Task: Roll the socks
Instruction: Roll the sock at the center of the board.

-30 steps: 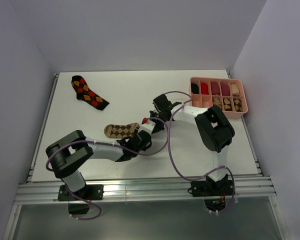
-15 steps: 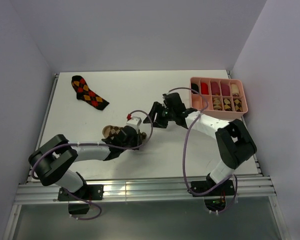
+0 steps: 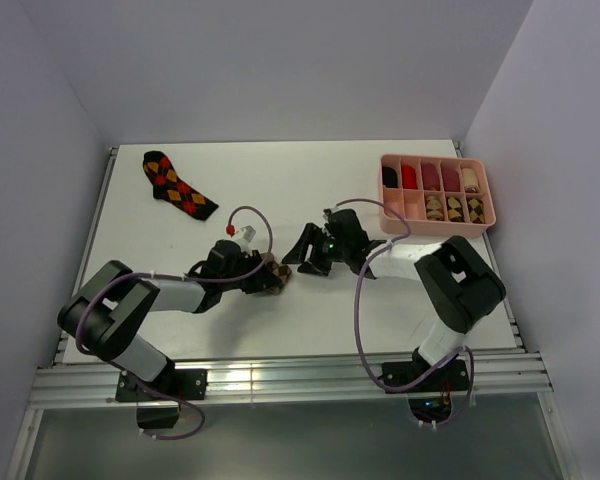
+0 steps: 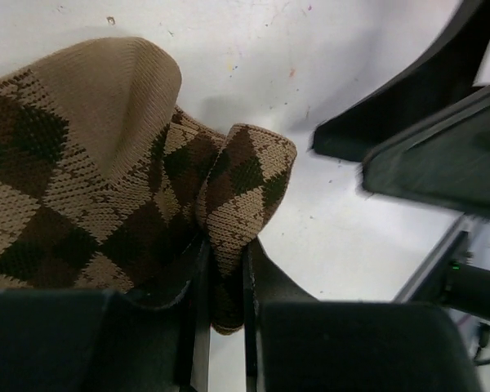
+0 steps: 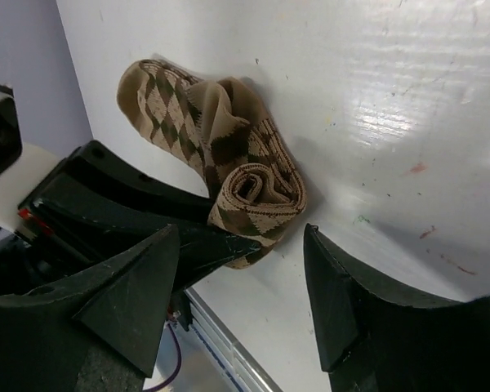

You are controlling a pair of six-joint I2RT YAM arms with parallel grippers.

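A tan-brown-cream argyle sock (image 3: pixel 277 271) lies bunched at the table's middle, one end wound into a roll (image 5: pixel 258 191). My left gripper (image 3: pixel 264 278) is shut on it: a fold of the knit (image 4: pixel 229 204) is pinched between the two jaws. My right gripper (image 3: pixel 304 257) stands open at the roll, its fingers (image 5: pixel 347 302) on either side of it, touching nothing. A black-red-orange argyle sock (image 3: pixel 179 184) lies flat at the back left.
A pink divided tray (image 3: pixel 480 218) sits at the back right with rolled socks in its compartments, plain ones behind and argyle ones in front. Purple cables loop over both arms. The two grippers face each other closely at the centre.
The tan sock has gone from lying stretched out to a bunched roll. My right gripper has opened wide and risen a little. My left gripper has closed tighter on the sock.
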